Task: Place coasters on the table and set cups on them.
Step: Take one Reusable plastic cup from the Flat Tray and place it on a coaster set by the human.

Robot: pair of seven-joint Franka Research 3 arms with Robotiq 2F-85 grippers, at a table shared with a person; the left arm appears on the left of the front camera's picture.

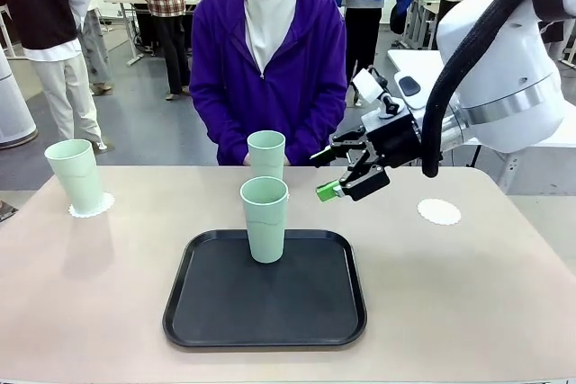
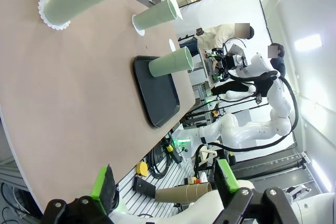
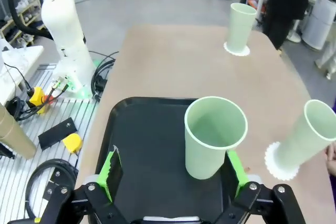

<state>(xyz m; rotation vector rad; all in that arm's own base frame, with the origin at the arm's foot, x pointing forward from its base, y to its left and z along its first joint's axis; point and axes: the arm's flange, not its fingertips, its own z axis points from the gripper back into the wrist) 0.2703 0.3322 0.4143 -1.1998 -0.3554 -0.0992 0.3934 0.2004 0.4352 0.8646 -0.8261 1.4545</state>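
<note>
Tray: black and rectangular, set on the table at its middle; taken as the landmark below.
Tray contents: one mint cup is stood upright at the tray's far edge; nothing else is seen on it.
Cup interiors: the tray cup looks empty in the right wrist view; the other two cannot be looked into.
Cup beyond the tray: a second cup is stood on a coaster just past the tray's far edge, in front of the person.
Cup left of the tray: a third cup is stood on its own coaster, well off toward the far left corner.
Free coaster: a bare coaster is lying right of the tray, with no cup on it.
Right gripper: held in the air just right of the tray cup, jaws apart, nothing clamped.
Left gripper: jaws spread wide and empty, well away from the tray, off the table's edge.
Progress: two cups are judged done; the tray cup is judged left for the bare coaster.
Risk, tipping: the tall, light tray cup could be knocked over if a finger is brought against its rim.
Risk, crushing: thin plastic could be deformed by too hard a squeeze.
Risk, neighbour: the cup beyond the tray could be bumped during the approach, since it is stood near.
Risk, placement: the thin coaster could be pushed aside if the cup is set down off-centre.
</note>
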